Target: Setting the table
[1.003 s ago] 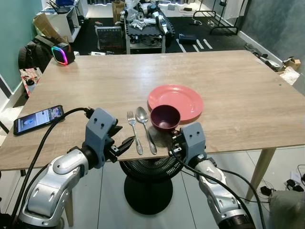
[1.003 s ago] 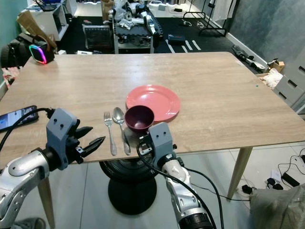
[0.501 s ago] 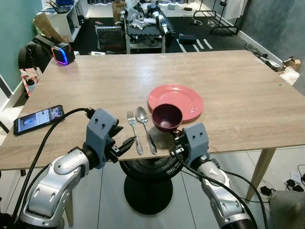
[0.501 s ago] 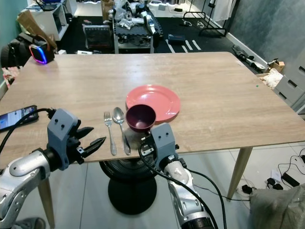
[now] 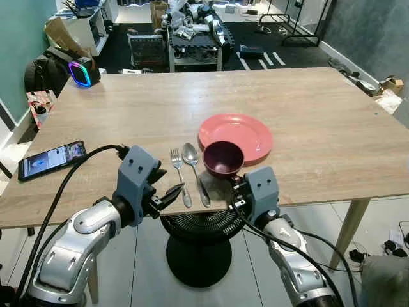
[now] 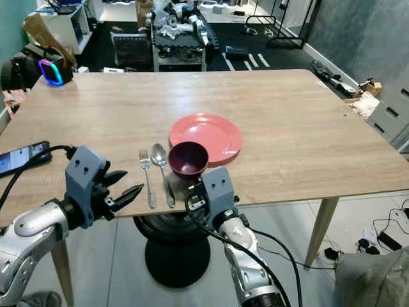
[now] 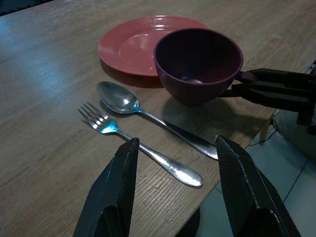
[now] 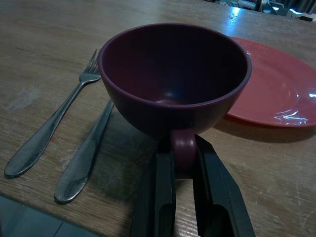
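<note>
A dark purple cup hangs just above the wooden table, at the near edge of a pink plate. My right gripper is shut on the cup's handle from the table's front edge. A fork and a spoon lie side by side to the left of the cup. My left gripper is open at the table's front edge, by the fork's handle, with nothing between its fingers.
A phone lies at the table's left edge, with a black cable running past it. A glowing speaker stands at the far left corner. A black fan stands on the floor beneath the table's front.
The purple cup has stayed in place in my right gripper. My left gripper has stayed in place.
</note>
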